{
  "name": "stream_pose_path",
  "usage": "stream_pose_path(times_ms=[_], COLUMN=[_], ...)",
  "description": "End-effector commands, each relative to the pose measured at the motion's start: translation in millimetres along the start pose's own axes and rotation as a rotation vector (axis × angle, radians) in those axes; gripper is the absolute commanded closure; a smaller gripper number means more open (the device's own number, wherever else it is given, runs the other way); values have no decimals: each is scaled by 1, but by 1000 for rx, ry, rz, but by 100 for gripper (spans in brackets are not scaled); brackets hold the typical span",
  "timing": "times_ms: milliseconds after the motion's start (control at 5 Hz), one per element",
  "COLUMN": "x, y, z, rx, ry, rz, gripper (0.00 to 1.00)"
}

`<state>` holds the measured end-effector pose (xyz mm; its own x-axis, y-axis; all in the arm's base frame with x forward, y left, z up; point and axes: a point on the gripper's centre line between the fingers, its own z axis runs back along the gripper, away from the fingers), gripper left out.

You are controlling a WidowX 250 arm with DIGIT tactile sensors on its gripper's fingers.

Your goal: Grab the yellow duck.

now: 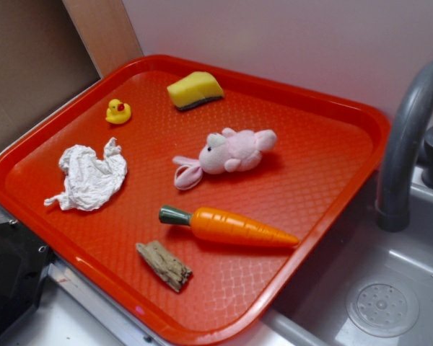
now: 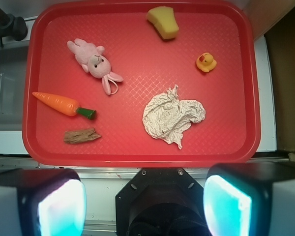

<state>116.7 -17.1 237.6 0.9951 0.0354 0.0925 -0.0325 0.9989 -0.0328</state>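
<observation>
We see a red-orange tray (image 1: 325,187) with a fine diamond-grid texture. Far ahead of our fingers (image 2: 61,204), whose pads glow pale cyan in dark housings, sits the yellow duck (image 2: 206,62), bright yellow with a red-orange beak. Beyond it lies a yellow sponge wedge (image 1: 194,89) with a dark underside. The crumpled paper (image 2: 171,117), nearest our fingertips, is white. The plush rabbit (image 2: 93,62) is pale pink, the carrot (image 2: 62,104) orange with a green stem, the wood piece (image 2: 81,135) brown-grey. The sink (image 1: 390,288) and faucet (image 1: 411,137) are grey.
</observation>
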Motion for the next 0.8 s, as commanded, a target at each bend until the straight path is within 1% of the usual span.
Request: stream_pose_path(times_ms=[0,200,400,600], x=[0,39,68,93], y=[0,5,12,34], z=[0,-10,-17,-31], rx=[0,67,122,192], ry=[0,-82,-116,-89], rz=[0,-158,-241,-340], gripper=[0,0,0,0])
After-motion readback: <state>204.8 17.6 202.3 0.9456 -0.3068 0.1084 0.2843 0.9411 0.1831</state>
